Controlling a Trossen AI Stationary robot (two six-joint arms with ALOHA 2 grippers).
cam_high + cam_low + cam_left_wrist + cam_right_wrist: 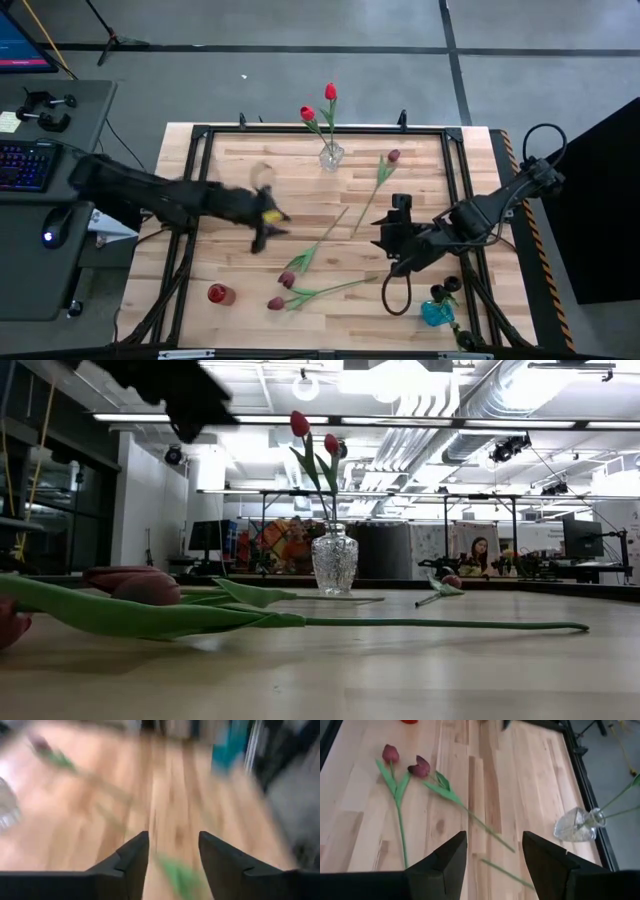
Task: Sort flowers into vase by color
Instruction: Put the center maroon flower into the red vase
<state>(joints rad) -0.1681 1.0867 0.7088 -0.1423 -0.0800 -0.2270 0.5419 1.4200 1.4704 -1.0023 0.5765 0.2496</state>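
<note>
A clear glass vase (330, 155) (334, 560) stands at the table's far edge and holds two red tulips (318, 105) (315, 435) by their stems. Three maroon tulips lie flat on the wood: one near the vase (393, 156), two with their heads toward the near left (287, 279) (275, 303) (390, 754) (420, 767). My left gripper (262, 232) (173, 855) is open above the table's middle left, over a blurred green leaf (180, 875). My right gripper (380, 240) (494, 855) is open, pointing left over the stem ends (490, 836).
A small red vase (217, 293) stands near the near-left corner and a blue vase (437, 313) near the near-right corner. A black frame (300, 130) borders the table. Bare wood lies between the glass vase and the left arm.
</note>
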